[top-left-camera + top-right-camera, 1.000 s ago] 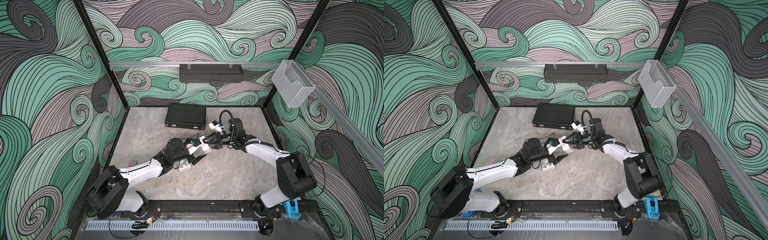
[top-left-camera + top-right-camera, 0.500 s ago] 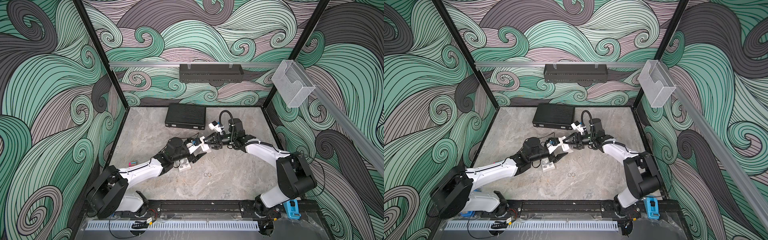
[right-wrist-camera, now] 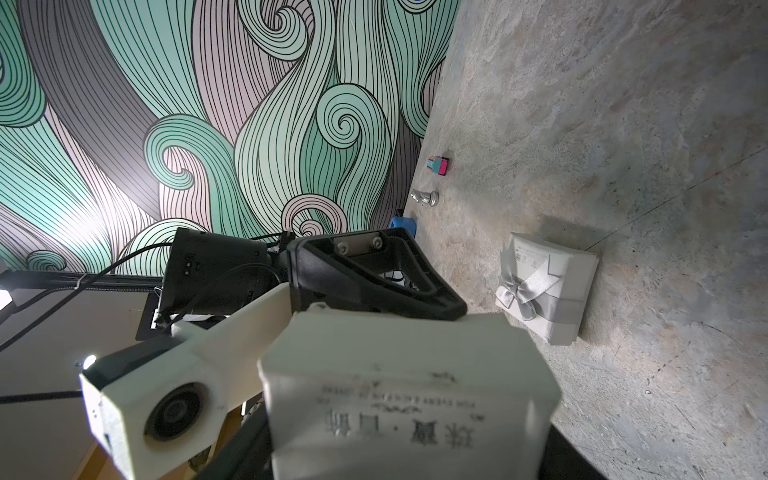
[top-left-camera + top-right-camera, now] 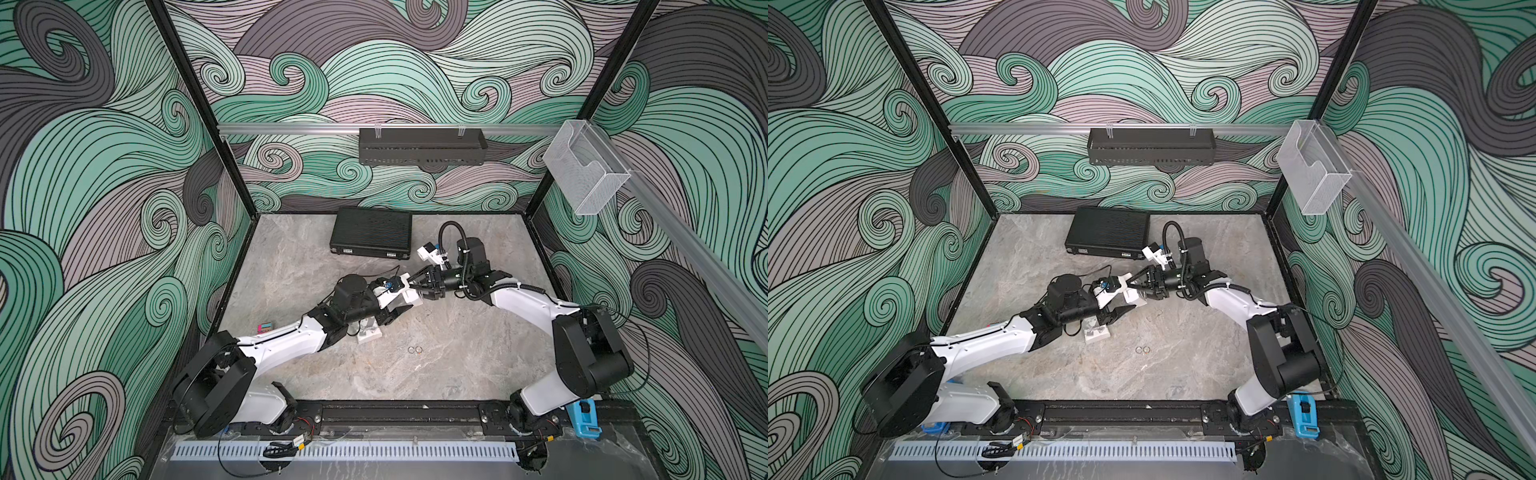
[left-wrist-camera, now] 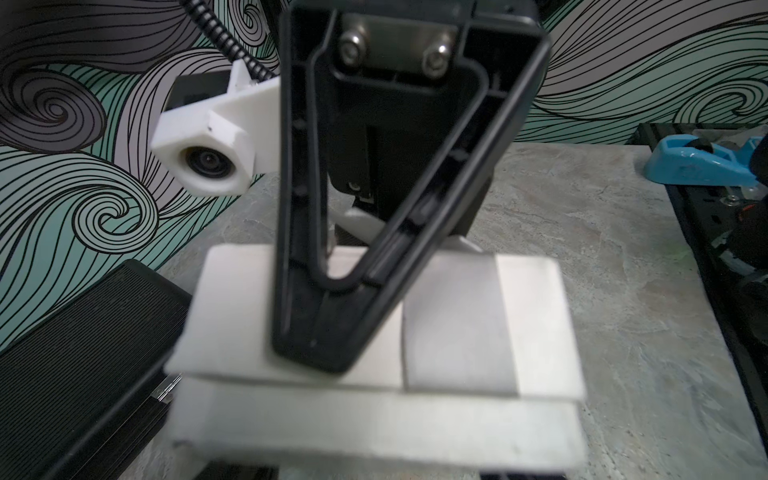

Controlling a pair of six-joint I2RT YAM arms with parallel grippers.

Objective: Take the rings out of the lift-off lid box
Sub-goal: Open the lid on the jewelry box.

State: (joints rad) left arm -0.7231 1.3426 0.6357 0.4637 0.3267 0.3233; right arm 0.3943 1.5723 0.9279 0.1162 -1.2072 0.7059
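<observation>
Right claw: My right claw (image 4: 415,290) pinches the white box (image 3: 407,374). In the left wrist view one of its black fingers (image 5: 332,299) lies flat across the box's upper face. The other finger is hidden beneath.
Left claw: My left claw (image 4: 1128,300) meets the same box from the opposite side. In the right wrist view one finger (image 3: 374,282) has its tip against the box's edge. The second finger is hidden, so I cannot tell whether this claw is clamped or only touching.
White box: It is held up off the tabletop (image 4: 457,374) between the two claws, mid-scene in both top views (image 4: 409,296) (image 4: 1133,296). From the left wrist I see two white layers stacked with a seam between them, and a grey band across the upper one. Blurred print shows on the face towards the right wrist. I cannot see inside.
Rings: Two thin pale rings (image 4: 415,350) (image 4: 1143,350) lie side by side on the bare tabletop, nearer the front and well apart from the held box. They are too small for me to tell if they touch.
Bowed box: A second white box with a grey bow (image 3: 548,286) rests on the tabletop under the end of my left arm, near the rings.
Black case: It (image 4: 371,232) lies flat near the back wall.
Small block: A pink-and-teal block (image 4: 266,328) sits just beside my left arm.
</observation>
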